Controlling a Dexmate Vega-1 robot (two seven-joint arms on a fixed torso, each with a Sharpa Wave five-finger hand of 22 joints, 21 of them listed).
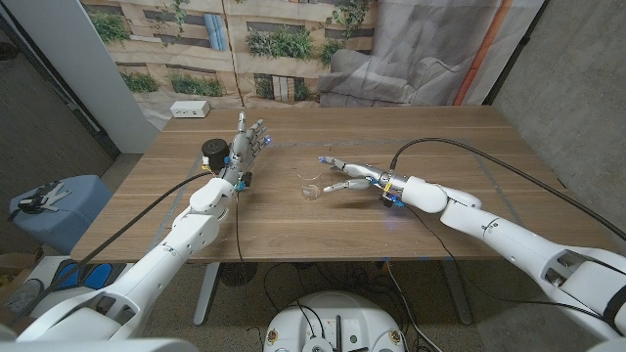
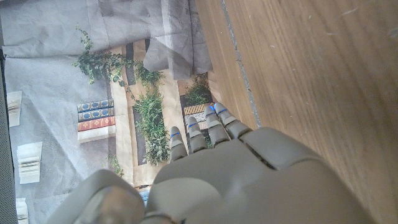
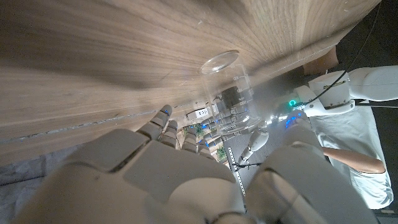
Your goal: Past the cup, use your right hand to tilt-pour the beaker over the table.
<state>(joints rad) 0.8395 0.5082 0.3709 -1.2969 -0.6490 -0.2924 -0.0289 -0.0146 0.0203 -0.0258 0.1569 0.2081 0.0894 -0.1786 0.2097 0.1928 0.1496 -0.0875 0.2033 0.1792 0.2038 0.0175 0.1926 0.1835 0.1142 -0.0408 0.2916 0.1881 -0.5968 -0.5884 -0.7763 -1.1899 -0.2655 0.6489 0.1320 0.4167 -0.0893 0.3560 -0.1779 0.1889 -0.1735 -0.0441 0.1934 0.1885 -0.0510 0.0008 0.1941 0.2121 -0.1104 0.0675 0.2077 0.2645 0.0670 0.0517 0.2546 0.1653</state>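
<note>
The right hand (image 1: 352,176) is reaching wide open beside the beaker (image 1: 311,189); thin, slippery, breakable glass is probably wanting a gentle mid-wall grasp.

one glass beaker (image 1: 312,188), one white power strip (image 1: 190,110), two robot hands, left (image 1: 248,140) and right (image 1: 350,176).

Head camera sat high, looked down over both arms at desk (image 1: 411,235). Left wrist camera sat close behind left hand (image 2: 249,180), faced along its palm past fingertips to desk edge and backdrop (image 2: 74,74). Right wrist camera sat close behind right hand (image 3: 155,180), faced beaker (image 3: 230,93) just beyond fingertips. Head and right wrist views shared beaker, desk.
</note>
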